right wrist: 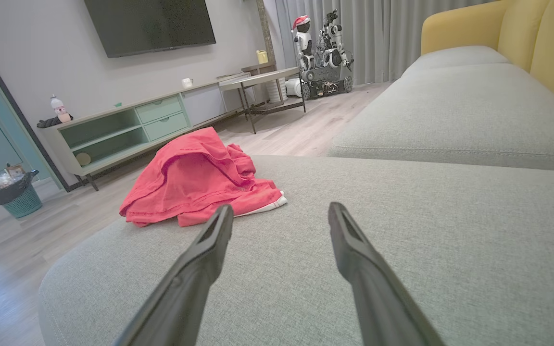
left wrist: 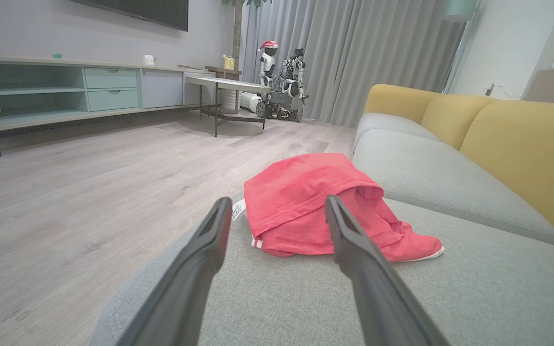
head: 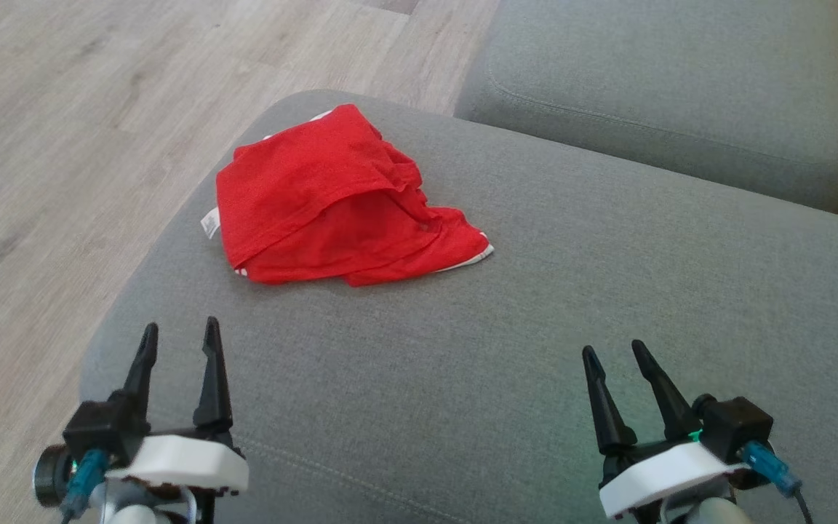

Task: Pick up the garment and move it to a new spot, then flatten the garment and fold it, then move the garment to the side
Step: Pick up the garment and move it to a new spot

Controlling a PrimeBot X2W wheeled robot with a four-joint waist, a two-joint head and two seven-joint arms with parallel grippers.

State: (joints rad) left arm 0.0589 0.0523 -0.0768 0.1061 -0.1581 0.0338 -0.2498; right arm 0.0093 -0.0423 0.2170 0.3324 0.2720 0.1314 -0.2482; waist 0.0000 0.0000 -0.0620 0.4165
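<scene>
At eleven o'clock the garment (head: 332,204) sits near the cushion (head: 535,327) edge; left claw (head: 179,324) and right claw (head: 613,347) gape empty (a careless tug might spill it floorward).

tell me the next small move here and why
Probably ease the left gripper forward to the near edge of the garment. It lies crumpled and untouched on the cushion; both grippers are open and short of it, and the right gripper is farther off.
</scene>
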